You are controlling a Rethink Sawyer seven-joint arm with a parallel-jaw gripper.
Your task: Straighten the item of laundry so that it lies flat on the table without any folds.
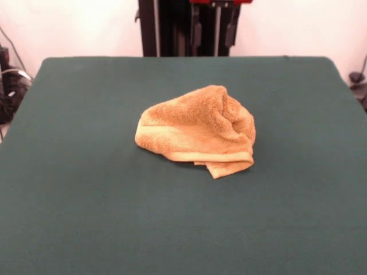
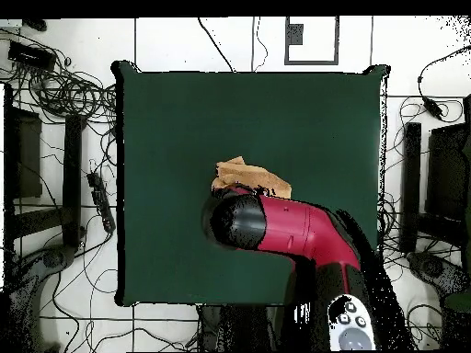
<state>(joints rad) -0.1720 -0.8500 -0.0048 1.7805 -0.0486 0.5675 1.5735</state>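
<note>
A: Starting at the left of the front view, what's there?

B: Bare green table (image 1: pixel 74 189), nothing on it. Moving toward the middle, the towel (image 1: pixel 198 129) sits roughly at the table's centre, bunched into a rounded heap. A woven border band runs along its near edge, and at the lower right a corner pokes out from beneath the heap, touching the cloth.

A: So it's far from flat.

B: Yes, I'd judge the task barely started. It's folded over itself at least once, and the raised peak on the right looks like several layers.

A: And the gripper?

B: It's open. In the front view its two fingers and a strip of its red body show at the top edge. From overhead the red and black arm (image 2: pixel 285 228) reaches across the table (image 2: pixel 166 138) and its head covers part of the towel (image 2: pixel 250 176), hiding whatever hangs beneath it. The tool holds nothing.

A: What could go wrong from here?

B: A pinch on the peak would likely catch more than one layer, so lifting would carry the whole bundle instead of opening it. Dragging by the top fold could also slide the heap across the table, because terry clings to itself. The protruding corner on the right seems the safer hold.
</note>
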